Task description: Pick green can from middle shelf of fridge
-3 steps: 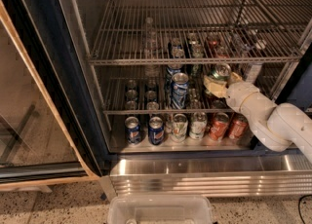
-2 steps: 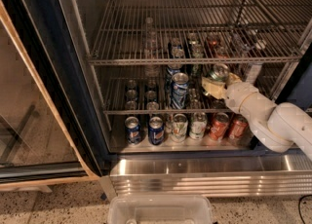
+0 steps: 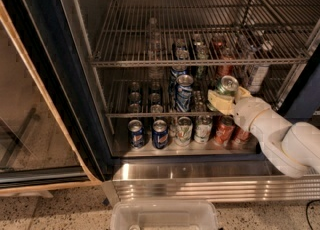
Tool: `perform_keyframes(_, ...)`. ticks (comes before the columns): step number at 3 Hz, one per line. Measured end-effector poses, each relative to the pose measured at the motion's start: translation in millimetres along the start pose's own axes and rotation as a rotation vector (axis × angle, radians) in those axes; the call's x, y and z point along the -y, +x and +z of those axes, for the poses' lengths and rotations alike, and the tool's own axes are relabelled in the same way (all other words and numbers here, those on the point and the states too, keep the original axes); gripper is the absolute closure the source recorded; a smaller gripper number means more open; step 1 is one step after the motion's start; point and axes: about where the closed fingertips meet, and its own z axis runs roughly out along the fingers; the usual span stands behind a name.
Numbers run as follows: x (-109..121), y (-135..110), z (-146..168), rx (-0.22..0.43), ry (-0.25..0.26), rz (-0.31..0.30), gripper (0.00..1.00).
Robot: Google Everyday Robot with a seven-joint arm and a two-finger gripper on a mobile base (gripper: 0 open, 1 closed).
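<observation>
The white arm reaches into the fridge (image 3: 65,89) from the right, and its claw (image 3: 226,98) is clamped on the green can (image 3: 228,85). The can sits at the right of the middle shelf (image 3: 150,115), tilted slightly, its silver top showing. 1 blue-and-silver can (image 3: 184,94) stands upright, near on its left.

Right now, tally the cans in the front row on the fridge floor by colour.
Blue cans: 2
Pale cans: 2
Red cans: 2
Total: 6
The gripper is above them, at the green can on the middle shelf.
</observation>
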Motion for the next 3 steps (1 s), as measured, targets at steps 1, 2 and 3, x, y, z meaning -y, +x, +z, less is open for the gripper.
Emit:
perform_keyframes(1,-8,-2,-23,0.014,0.020,0.015,1.00)
perform_keyframes(2,-5,1,-49,0.037,0.079,0.051,1.00)
perform_keyframes(3,-3,-3,-54,0.045,0.093,0.055,1.00)
